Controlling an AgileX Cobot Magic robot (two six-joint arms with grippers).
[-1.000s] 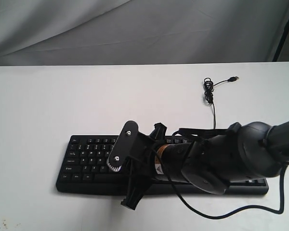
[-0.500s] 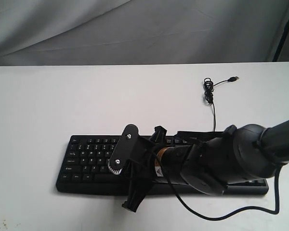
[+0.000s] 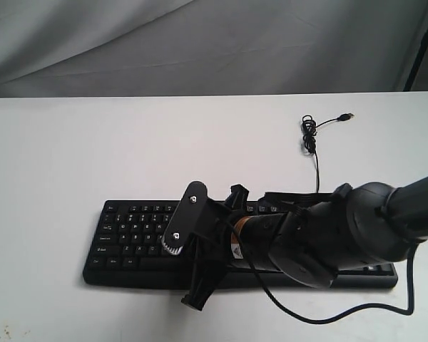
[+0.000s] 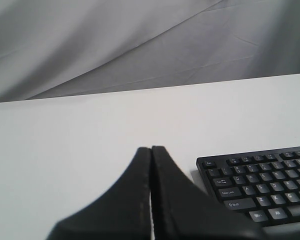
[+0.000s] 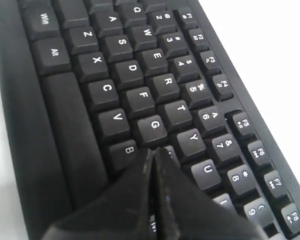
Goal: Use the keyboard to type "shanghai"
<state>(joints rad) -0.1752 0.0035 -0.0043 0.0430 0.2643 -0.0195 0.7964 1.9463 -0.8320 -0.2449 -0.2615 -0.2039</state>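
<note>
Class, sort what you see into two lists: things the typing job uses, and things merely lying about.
In use:
keyboard
right end effector, shut, over the letter keys

Lying about:
left end effector, shut, off the keyboard
cable, unplugged on the table
grey cloth behind

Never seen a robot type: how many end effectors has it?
2. The black right end effector, shut, points at the wide black plastic keyboard beside its G key; the left end effector, shut, is over the white table off the keyboard's Esc corner.
</note>
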